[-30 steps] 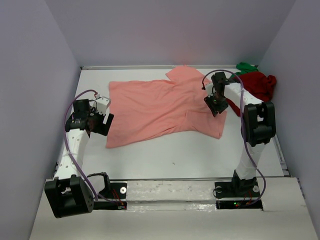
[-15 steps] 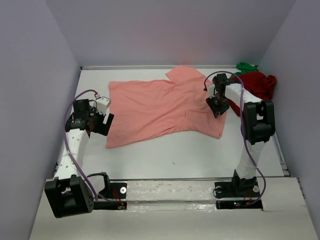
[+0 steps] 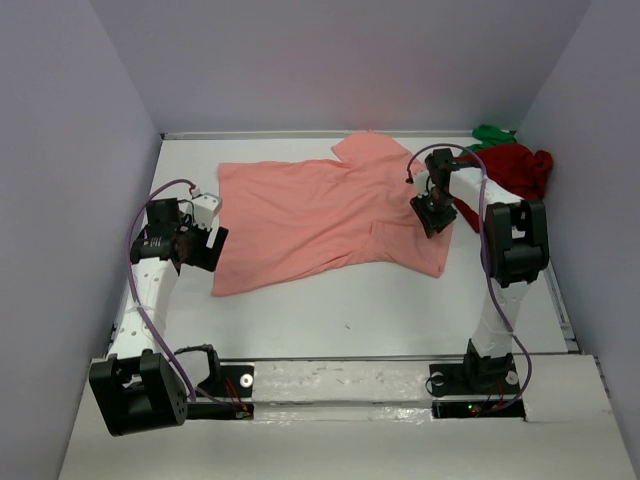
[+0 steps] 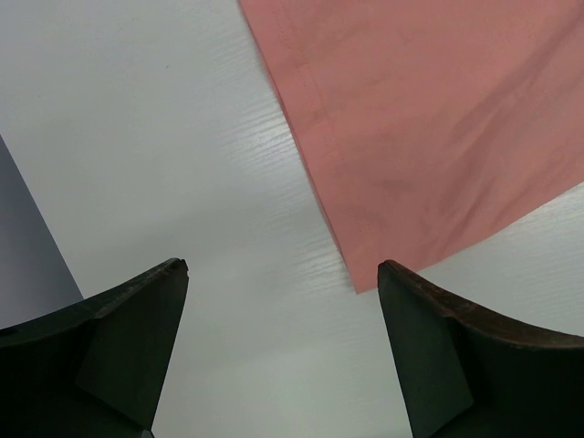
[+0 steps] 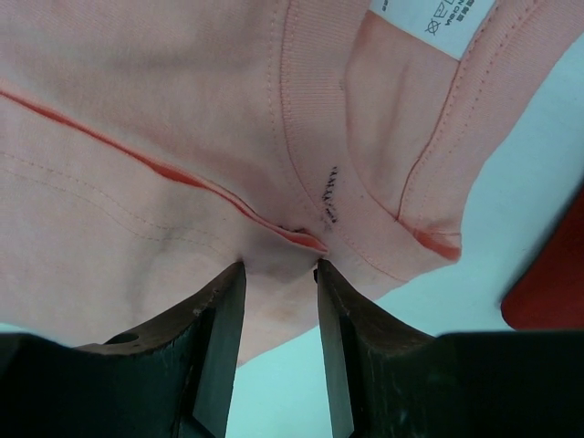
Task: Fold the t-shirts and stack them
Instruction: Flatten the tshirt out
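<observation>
salmon-pink t-shirt (image 3: 320, 225): lies spread mostly flat across the middle of the white worktop (image 3: 350, 310). its hem end is towards the left arm and its collar end towards the right arm. one sleeve reaches the far edge and the other points to the near right.

dark red t-shirt (image 3: 515, 170): crumpled in the far right corner, touching or very close to the collar end of the salmon-pink one; the top view does not settle which.

green t-shirt (image 3: 492, 133): only a small crumple shows, at the far side of the dark red heap, against the back wall.

right pincer (image 5: 280, 269): down at the collar end of the salmon-pink t-shirt. the fingers are partly open over the pink cloth, with no fold nipped between them, just below the ribbed neckband (image 5: 310, 173). a white care label (image 5: 438, 23) shows inside the collar beyond. a patch of dark red cloth sits at the right edge of the wrist view.

left pincer (image 4: 278, 269): spread wide, nothing between the fingers. it sits over bare worktop at the near-left hem corner of the salmon-pink t-shirt, with that corner just inside one finger.
</observation>
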Tool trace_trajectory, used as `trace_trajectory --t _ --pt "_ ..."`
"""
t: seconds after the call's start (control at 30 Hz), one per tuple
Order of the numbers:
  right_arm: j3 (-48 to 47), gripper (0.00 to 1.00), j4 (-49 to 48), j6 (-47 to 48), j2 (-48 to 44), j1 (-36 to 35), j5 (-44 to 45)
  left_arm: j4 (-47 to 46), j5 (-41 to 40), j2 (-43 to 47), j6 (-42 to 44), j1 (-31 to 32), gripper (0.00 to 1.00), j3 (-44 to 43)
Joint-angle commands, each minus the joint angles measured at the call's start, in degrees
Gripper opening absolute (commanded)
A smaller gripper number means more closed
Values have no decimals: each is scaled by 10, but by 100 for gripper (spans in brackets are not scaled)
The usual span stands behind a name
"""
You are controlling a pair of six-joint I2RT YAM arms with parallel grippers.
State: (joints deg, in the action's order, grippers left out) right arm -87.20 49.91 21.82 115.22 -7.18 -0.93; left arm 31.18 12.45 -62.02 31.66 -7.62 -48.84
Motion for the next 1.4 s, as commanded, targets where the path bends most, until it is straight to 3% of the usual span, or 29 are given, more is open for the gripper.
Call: trace_trajectory --t 0.0,0.07,0.4,1.1,1.37 --pt "-8 42 -7 -4 5 3 -22 6 6 7 -1 1 96 -2" --pt "-9 42 -7 -5 7 3 -27 7 6 7 -1 1 96 -2" --pt "-9 0 -5 -4 4 3 -20 9 6 9 -1 1 96 -1" --pt "-64 0 42 3 -61 3 1 24 21 5 6 13 94 2" --pt "-66 0 45 1 -55 3 -3 62 -58 -27 69 19 89 -25"
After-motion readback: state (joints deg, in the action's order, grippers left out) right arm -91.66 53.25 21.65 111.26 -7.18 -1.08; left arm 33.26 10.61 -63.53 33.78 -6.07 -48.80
